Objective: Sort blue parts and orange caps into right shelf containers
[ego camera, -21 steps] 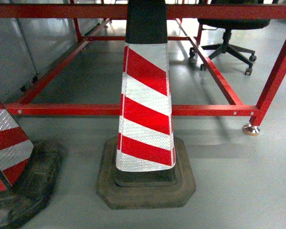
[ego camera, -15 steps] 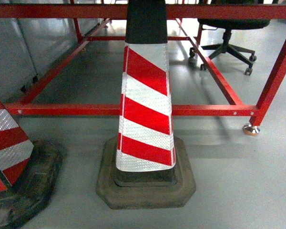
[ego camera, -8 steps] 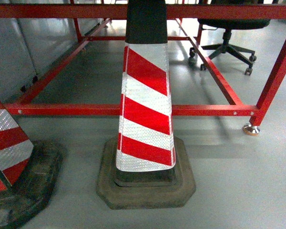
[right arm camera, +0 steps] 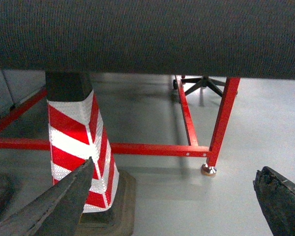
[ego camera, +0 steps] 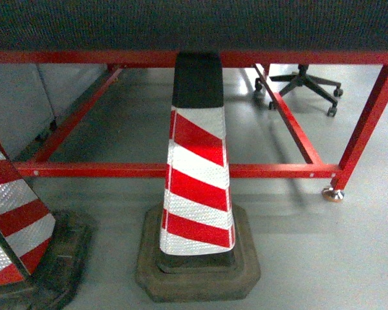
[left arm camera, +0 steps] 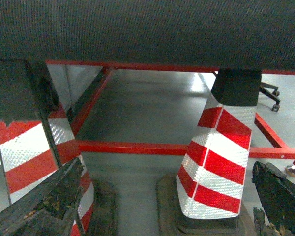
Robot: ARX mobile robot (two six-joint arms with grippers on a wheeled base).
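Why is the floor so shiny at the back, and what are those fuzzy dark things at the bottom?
Head view: light glares off the grey floor near the office chair. Left wrist view: the same bright patch; the left hand fingers look blurry, too close. Right wrist view: right hand fingers blurry too.

Ahead of you a striped cone stands on its base, with a second cone at the left edge. Behind them, the red frame's low crossbar bars the way. The dark tabletop overhangs above. Bare floor lies open to the right.
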